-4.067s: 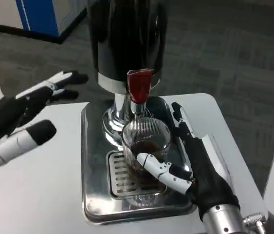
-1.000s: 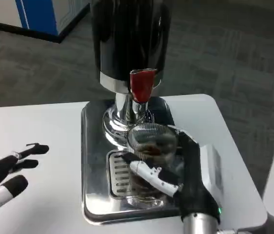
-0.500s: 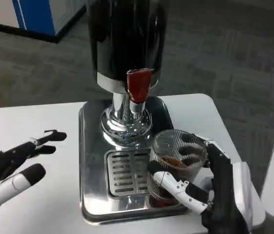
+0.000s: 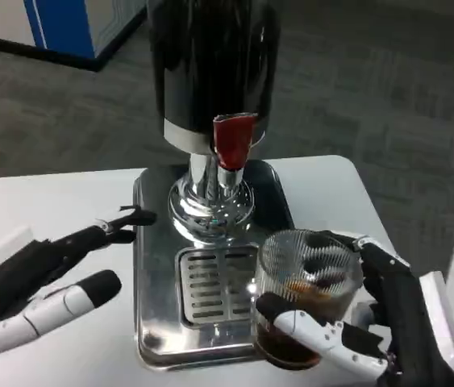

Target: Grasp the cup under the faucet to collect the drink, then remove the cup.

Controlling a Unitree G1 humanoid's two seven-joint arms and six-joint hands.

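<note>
Carrying the cup (image 4: 307, 294) away, the right hand (image 4: 372, 322) wraps it at five o'clock from the faucet (image 4: 233, 141), over the drip tray's (image 4: 150, 322) corner. Keep it upright, moving toward the bench (image 4: 331, 185) smoothly. Left hand (image 4: 45, 282) hovers spread, empty.

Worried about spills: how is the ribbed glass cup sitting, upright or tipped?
Upright: the ribbed clear glass cup, held by the right hand, shows its rim on top and dark drink at the bottom.
</note>
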